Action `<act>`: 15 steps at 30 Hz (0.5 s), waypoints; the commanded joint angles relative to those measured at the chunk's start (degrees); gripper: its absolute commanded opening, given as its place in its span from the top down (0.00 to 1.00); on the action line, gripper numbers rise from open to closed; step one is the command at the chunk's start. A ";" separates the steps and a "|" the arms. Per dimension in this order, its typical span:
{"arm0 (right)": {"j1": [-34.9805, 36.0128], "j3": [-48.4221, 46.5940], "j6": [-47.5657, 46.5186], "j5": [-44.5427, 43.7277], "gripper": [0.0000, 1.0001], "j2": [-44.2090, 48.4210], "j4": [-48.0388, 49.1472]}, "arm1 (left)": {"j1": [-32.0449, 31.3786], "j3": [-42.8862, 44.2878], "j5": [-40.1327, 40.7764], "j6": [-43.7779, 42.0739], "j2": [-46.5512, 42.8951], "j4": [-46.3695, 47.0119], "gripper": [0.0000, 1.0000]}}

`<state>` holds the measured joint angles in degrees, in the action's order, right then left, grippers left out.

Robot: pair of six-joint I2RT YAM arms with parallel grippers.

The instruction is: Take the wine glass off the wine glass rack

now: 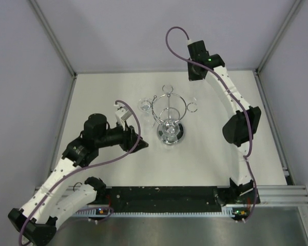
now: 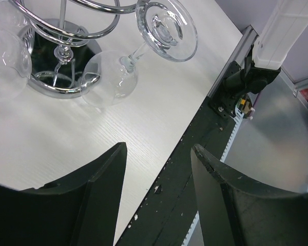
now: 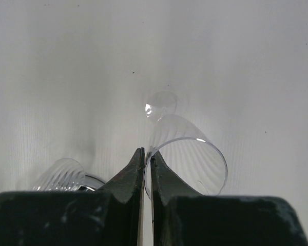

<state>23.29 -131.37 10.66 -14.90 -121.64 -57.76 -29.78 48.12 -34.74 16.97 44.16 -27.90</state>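
The chrome wine glass rack (image 1: 168, 110) stands mid-table on its round mirrored base; it also shows in the left wrist view (image 2: 66, 31). A clear wine glass (image 1: 143, 105) hangs upside down from its left arm, foot up (image 2: 167, 25). Part of a second glass (image 2: 5, 61) shows at the left edge of that view. My right gripper (image 1: 196, 74) is behind the rack at the table's back. It (image 3: 147, 152) is shut on the rim of another clear wine glass (image 3: 187, 154), whose foot points away. My left gripper (image 1: 138, 143) is open and empty (image 2: 159, 148), left of the rack's base.
Grey walls close the table on the left, back and right. A black strip with a metal rail (image 1: 164, 197) runs along the near edge. The right arm's base (image 2: 246, 77) stands there. A ribbed glass (image 3: 59, 177) shows low left in the right wrist view.
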 commanded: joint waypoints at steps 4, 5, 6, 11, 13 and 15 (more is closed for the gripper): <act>-2.02 -2.13 2.53 3.55 1.00 -0.70 3.70 | 0.07 1.01 -1.47 -1.33 0.31 1.53 0.41; -2.11 -2.13 2.53 3.82 1.00 -0.87 3.79 | 0.07 1.10 -1.56 -1.33 0.40 1.53 0.41; -2.11 -2.22 2.70 3.91 1.00 -1.14 3.79 | 0.16 1.10 -1.56 -1.33 0.31 1.45 0.41; -2.28 -2.49 2.88 4.17 1.00 -1.84 3.88 | 0.07 1.01 -1.65 -1.33 0.40 1.36 0.41; -2.28 -2.40 2.97 4.43 1.00 -2.10 3.97 | 0.07 1.01 -1.82 -1.33 0.57 1.36 0.41; -2.28 -2.49 3.06 4.70 0.96 -2.37 3.88 | 0.07 1.01 -1.91 -1.33 0.58 1.36 0.41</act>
<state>21.47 -131.37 12.75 -11.11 -122.89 -55.70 -29.78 48.12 -35.33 16.51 44.53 -28.16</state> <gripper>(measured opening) 0.021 0.588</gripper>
